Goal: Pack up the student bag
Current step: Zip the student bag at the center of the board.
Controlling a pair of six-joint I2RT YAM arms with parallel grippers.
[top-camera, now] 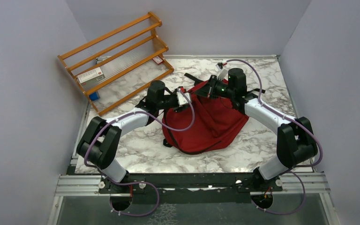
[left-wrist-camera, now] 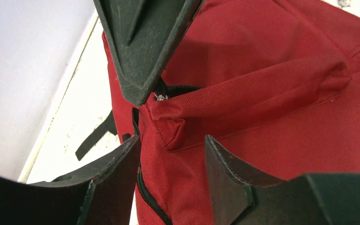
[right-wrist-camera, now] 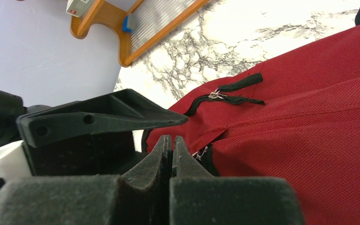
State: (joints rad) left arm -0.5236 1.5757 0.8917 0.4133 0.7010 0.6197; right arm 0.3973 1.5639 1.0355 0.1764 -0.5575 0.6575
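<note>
The student bag [top-camera: 211, 124] is a dark red backpack lying in the middle of the marble table. Both grippers meet at its far top edge. My left gripper [top-camera: 183, 99] is open; in the left wrist view its jaws [left-wrist-camera: 171, 140] straddle a fold of red fabric beside the black zipper [left-wrist-camera: 145, 187]. My right gripper [top-camera: 213, 89] is shut, with its fingertips [right-wrist-camera: 171, 138] pressed together right by a metal zipper pull [right-wrist-camera: 199, 153]. I cannot tell whether a tab is pinched between them. It also shows from above in the left wrist view [left-wrist-camera: 143, 91].
A wooden rack [top-camera: 117, 61] lies at the back left, holding a white book with a red label [top-camera: 90, 75] and a blue item [top-camera: 93, 96]. Black straps [top-camera: 194, 77] trail behind the bag. Grey walls close in the left, back and right sides.
</note>
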